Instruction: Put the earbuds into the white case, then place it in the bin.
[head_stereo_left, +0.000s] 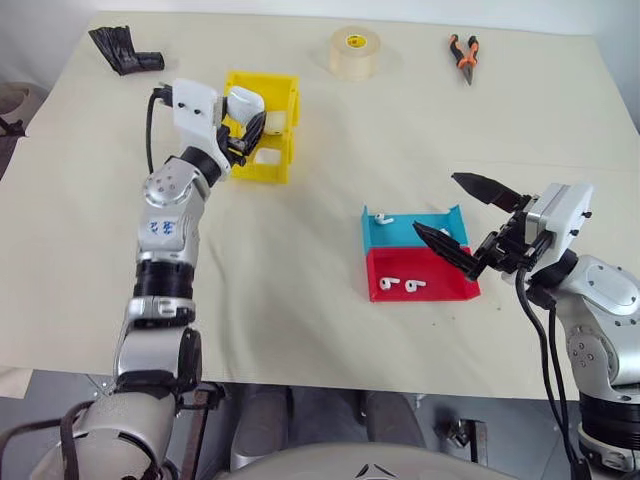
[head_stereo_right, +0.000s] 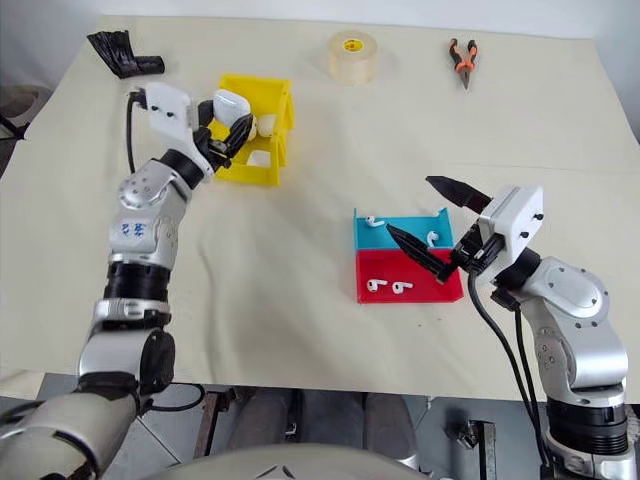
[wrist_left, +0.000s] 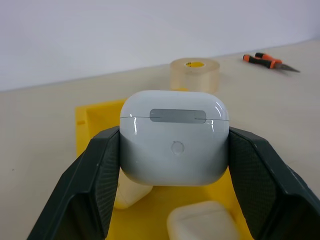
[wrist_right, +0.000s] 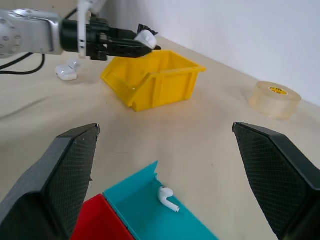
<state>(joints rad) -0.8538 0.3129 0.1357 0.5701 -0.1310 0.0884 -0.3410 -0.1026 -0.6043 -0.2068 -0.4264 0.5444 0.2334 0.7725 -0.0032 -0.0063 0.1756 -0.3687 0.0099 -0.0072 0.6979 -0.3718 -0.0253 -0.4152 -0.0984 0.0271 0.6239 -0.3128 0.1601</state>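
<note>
My left gripper (head_stereo_left: 250, 125) is shut on the white case (wrist_left: 174, 145), lid closed, and holds it just above the yellow bin (head_stereo_left: 262, 170) at the far left. Two more white cases (wrist_left: 200, 222) lie inside the bin. My right gripper (head_stereo_left: 437, 203) hangs open and empty above the right end of two shallow trays. Two earbuds lie in the blue tray (head_stereo_left: 400, 237). Two earbuds (head_stereo_left: 388, 284) lie in the red tray (head_stereo_left: 445, 288).
A roll of clear tape (head_stereo_left: 354, 52) and orange-handled pliers (head_stereo_left: 463, 55) lie at the far edge of the table. A black object (head_stereo_left: 125, 50) sits at the far left corner. Another white case (wrist_right: 66, 72) rests on the table beyond my left arm.
</note>
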